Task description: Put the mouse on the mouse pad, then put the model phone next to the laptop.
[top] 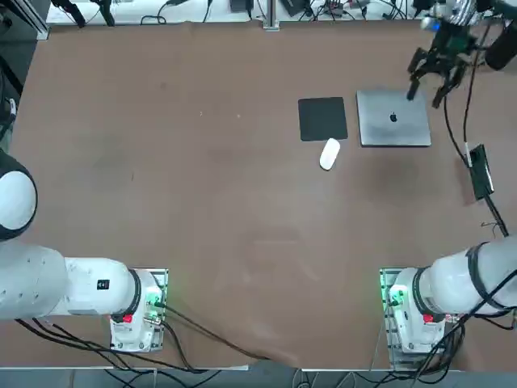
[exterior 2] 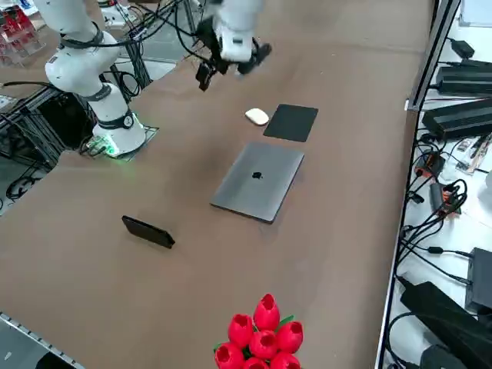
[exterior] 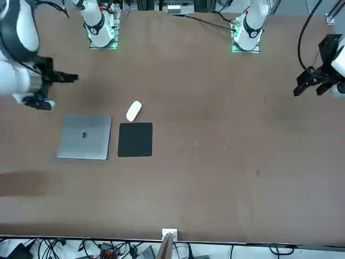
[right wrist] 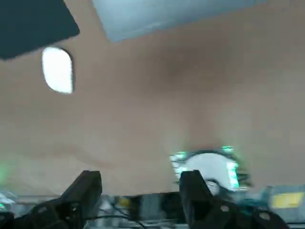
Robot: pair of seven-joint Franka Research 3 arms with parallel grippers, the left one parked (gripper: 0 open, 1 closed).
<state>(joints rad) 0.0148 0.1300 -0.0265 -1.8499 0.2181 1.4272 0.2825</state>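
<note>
Top view: right gripper [top: 427, 87] upper right, fingers spread, empty, just past the laptop [top: 393, 118]; mouse [top: 329, 153] sits off the mouse pad [top: 322, 118], touching its lower edge

Front view: mouse [exterior: 133, 110] above the pad [exterior: 135, 139], gripper [exterior: 67, 78] far left

Right side view: model phone [exterior 2: 148, 231] lower left, well apart from the laptop [exterior 2: 259, 181]

Right wrist view: mouse [right wrist: 57, 69] upper left – come straight down, pinch across its narrow sides, smooth shell may slip – lift clear before shifting onto the pad
</note>
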